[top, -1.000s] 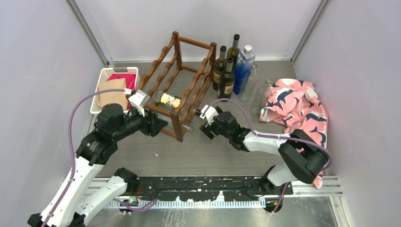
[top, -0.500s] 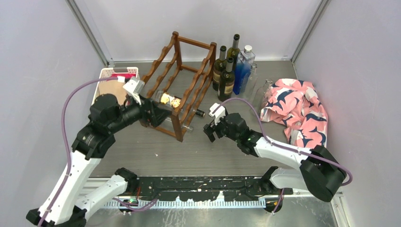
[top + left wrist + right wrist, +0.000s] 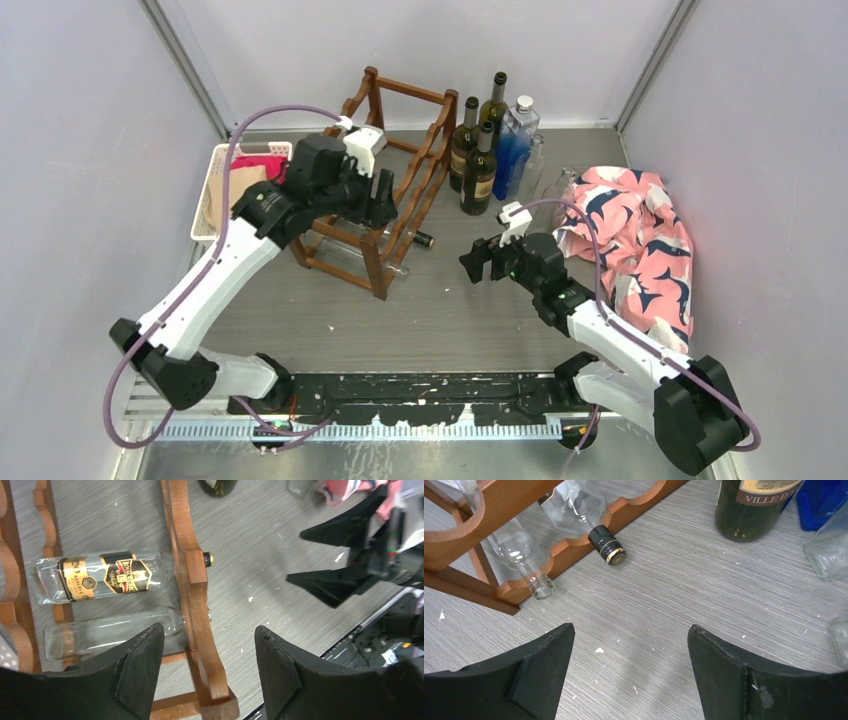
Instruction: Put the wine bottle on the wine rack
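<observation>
Grey table (image 3: 440, 320), pale walls (image 3: 90, 100), wine rack (image 3: 379, 270)

We saw a grey wood-grain worktop (image 3: 440, 310) carrying a reddish-brown wine rack (image 3: 381, 268) left of centre, a white basket (image 3: 215, 165) at its left edge, three upright dark wine bottles (image 3: 478, 172) and a blue bottle (image 3: 513, 145) behind, and a pink patterned cloth (image 3: 625, 225) at the right.

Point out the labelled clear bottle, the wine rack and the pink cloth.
labelled clear bottle (image 3: 107, 575): left wrist view, on its label
wine rack (image 3: 196, 577): left wrist view, on a scalloped rail
pink cloth (image 3: 640, 225): top external view, on its middle
</observation>
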Robot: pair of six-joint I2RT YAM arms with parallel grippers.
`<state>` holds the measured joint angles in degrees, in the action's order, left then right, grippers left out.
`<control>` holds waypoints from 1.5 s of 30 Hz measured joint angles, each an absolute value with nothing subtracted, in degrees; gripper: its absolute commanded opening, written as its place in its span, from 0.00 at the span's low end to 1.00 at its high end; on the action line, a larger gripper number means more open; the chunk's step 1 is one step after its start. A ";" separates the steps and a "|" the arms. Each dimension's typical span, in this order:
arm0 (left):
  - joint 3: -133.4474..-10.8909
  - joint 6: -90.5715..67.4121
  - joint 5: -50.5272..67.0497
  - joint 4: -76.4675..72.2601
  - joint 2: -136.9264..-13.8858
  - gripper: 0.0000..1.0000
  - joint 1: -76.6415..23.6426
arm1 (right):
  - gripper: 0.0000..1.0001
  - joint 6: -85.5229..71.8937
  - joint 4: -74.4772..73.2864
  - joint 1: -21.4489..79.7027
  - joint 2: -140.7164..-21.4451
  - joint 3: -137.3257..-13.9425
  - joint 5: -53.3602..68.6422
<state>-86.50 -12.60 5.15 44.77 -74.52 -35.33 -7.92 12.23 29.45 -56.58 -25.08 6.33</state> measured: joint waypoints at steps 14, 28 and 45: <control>-88.03 -7.07 3.16 44.66 -75.48 0.75 -36.14 | 0.90 -11.05 -0.05 27.64 -52.18 -33.89 7.97; -66.67 -12.05 7.64 32.10 -47.64 0.96 -36.14 | 0.96 -10.28 -15.35 26.22 -68.93 -71.07 -2.61; -59.16 -16.12 7.57 30.17 -36.60 0.95 -36.14 | 0.72 -9.82 -24.08 20.45 -89.43 -87.79 -5.54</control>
